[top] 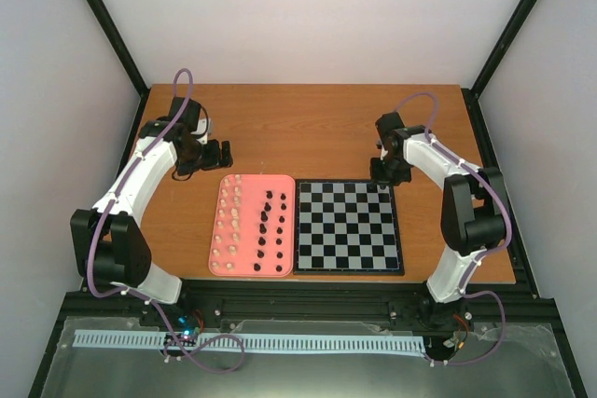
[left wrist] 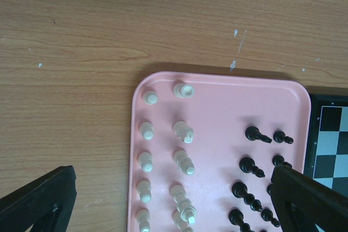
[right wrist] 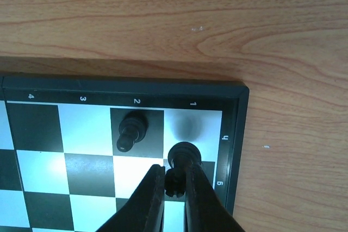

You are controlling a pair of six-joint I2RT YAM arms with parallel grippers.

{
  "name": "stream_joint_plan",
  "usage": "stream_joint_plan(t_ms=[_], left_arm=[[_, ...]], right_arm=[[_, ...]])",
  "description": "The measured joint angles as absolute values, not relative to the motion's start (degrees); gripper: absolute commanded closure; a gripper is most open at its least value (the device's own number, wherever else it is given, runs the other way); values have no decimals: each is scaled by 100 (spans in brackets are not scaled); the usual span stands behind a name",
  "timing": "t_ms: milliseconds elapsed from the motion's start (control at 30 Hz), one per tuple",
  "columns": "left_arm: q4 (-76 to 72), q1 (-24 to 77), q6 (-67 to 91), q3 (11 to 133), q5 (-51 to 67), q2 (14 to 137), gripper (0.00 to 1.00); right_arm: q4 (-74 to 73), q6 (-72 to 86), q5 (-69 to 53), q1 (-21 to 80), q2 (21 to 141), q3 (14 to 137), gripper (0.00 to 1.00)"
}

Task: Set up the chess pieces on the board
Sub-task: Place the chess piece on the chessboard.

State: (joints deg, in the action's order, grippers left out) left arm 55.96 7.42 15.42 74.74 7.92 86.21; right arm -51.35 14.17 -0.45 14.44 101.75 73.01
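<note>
1. A wooden bench (top: 308, 128) sat between pale walls and black frame posts. The board (top: 348, 226) lay at the lower centre-right of the top view, and a pink tray (top: 250, 230) lay just beside its left edge.
2. The tray carried the cream-white pieces (left wrist: 185, 161) in two columns on its left half. The black pieces (left wrist: 250, 164) were on its right half, nearest the board.
3. The right end effector (right wrist: 174, 180) was at the upper right corner of the board in the top view. Its jaws were almost closed, pinching a held black piece (right wrist: 183, 153) high on its body. The piece's round base showed just above the fingertips in the wrist view.
4. The held black piece was over the squares of the column marked 1, next to the board's dark border. I could not tell whether its base touched the board.
5. A second black piece (right wrist: 130, 129) stood on the dark square under the mark 2, just left of the held one and clear of the fingers.
6. The left end effector (left wrist: 173, 173) hung just beyond the upper end of the tray. Its fingers (left wrist: 41, 196) were spread wide at the lower corners of its wrist view and gripped nothing.
</note>
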Motion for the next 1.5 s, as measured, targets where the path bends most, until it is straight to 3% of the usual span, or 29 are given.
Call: stream_joint_plan(t_ms=[900,1500], left_arm=[[5594,742,1542,7474,790,8621,0],[5592,742,1542,7474,790,8621,0]], right_arm=[[-4821,1374,-196,1282,10348,7194,94],[-4845,1293,-235,1282,10350,7046,63]])
